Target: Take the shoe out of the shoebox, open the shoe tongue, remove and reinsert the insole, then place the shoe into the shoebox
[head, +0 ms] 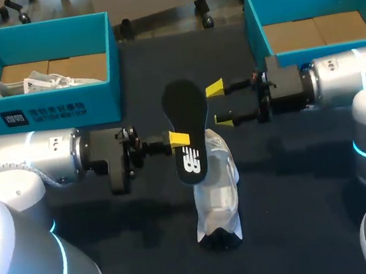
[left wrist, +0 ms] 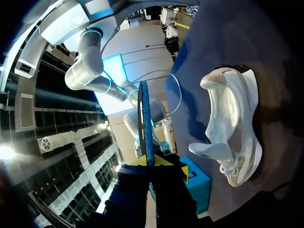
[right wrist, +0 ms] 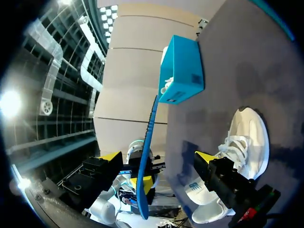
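A black insole (head: 187,126) is held in the air above the white shoe (head: 218,193), which lies on the dark table. My left gripper (head: 178,139) is shut on the insole's edge near its heel. In the left wrist view the insole (left wrist: 145,123) stands edge-on out of my left gripper (left wrist: 152,164), with the shoe (left wrist: 232,128) beside it. My right gripper (head: 219,104) is open beside the insole's toe end. In the right wrist view the insole (right wrist: 149,137) hangs between the wide-open fingers of my right gripper (right wrist: 156,159) without touching them, and the shoe (right wrist: 237,156) lies below.
A blue shoebox (head: 49,105) at the back left holds another white shoe (head: 39,82) and paper. A second blue shoebox (head: 257,31) at the back right shows only its cardboard floor. The left box (right wrist: 183,69) also shows beyond the insole.
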